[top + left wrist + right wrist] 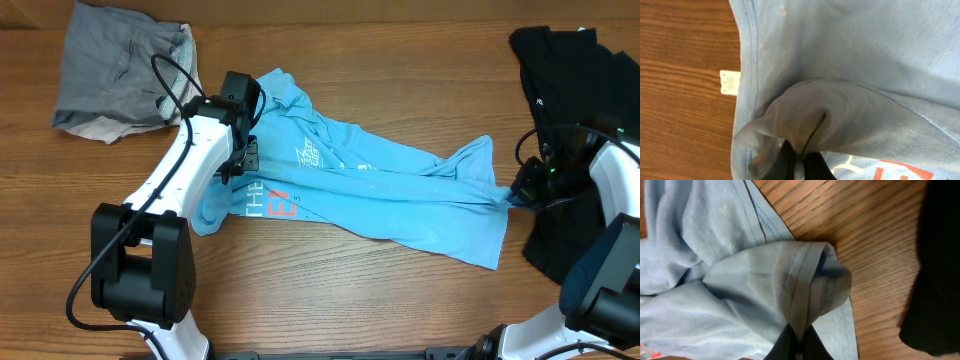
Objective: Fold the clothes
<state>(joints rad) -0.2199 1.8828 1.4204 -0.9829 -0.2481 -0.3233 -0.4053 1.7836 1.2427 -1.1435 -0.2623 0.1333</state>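
The left end effector [800,164] is pressed together on a bunched fold of the light blue T-shirt [865,60]. In the left wrist view its two dark fingers [786,160] pinch the cloth, which rises in a greyish, puckered ridge just above them. Beside that fold runs a stitched hem of the shirt, and a small white label [730,82] shows at the hem's edge against the wood.

The right end effector [799,344] is likewise closed on the shirt. Its fingers nip a rolled, double-stitched hem that curls over into a loop right above the tips. To the right of that loop, apart from it across a strip of bare wood, lies the black garment [935,280].

From overhead, the left end effector [242,160] grips the shirt near its left end, and the right end effector [512,196] grips its right end, where the cloth gathers to a point. The T-shirt [400,190] lies stretched and wrinkled across the middle of the table [320,300] between the two arms. Its red and white lettering [275,200] faces up near the left grip, with a white print [310,152] just above it.

A crumpled grey garment [120,70] sits at the table's far left corner, with a beige piece [95,128] peeking out beneath it. The black garment [570,80] lies along the right side, partly under the right arm.
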